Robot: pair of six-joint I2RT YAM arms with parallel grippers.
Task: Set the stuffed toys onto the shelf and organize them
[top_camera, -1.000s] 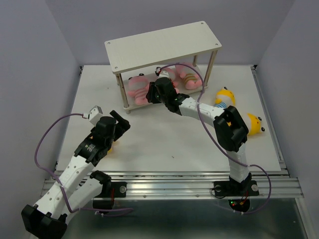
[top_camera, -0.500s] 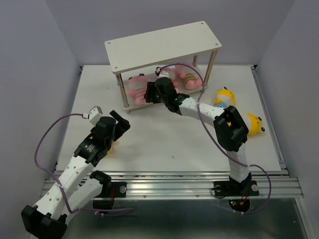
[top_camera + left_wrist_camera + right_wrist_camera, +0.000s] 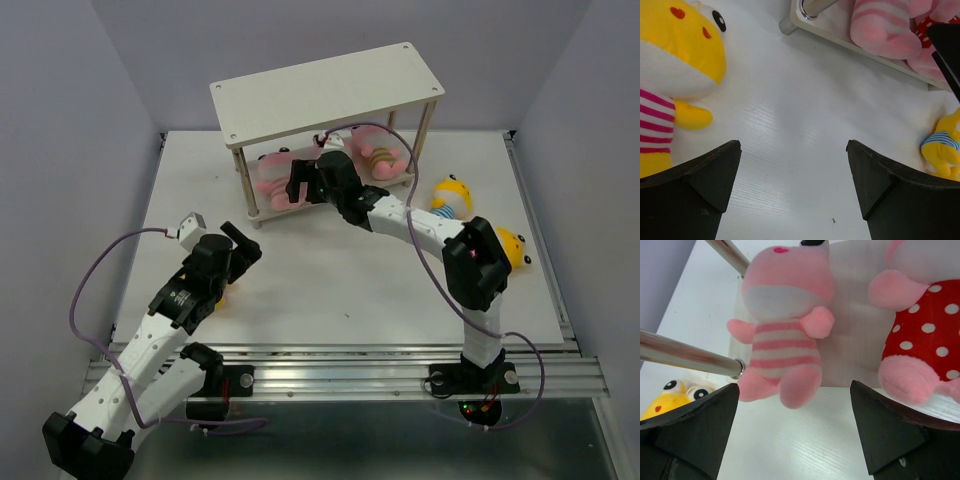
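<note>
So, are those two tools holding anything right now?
Left tool: open, holding nothing.
Right tool: open, holding nothing; the pink striped toy lies free just ahead of it.

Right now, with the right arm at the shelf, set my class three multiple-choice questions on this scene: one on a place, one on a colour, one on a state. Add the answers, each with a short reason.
1. Where does the pink striped toy lie?
A. on the top board
B. on the lower board of the shelf
C. on the table beside the left arm

2. What colour is the outfit of the pink toy next to it?
A. blue and white stripes
B. plain green
C. red with white dots

3. How is the right gripper?
A. open, holding nothing
B. shut on the striped toy
C. shut on a shelf leg

Answers:
1 B: the right wrist view shows it lying on the cream board beside the metal leg.
2 C: white dots on red cover its body.
3 A: the gripper stands wide apart and touches no toy.
</note>
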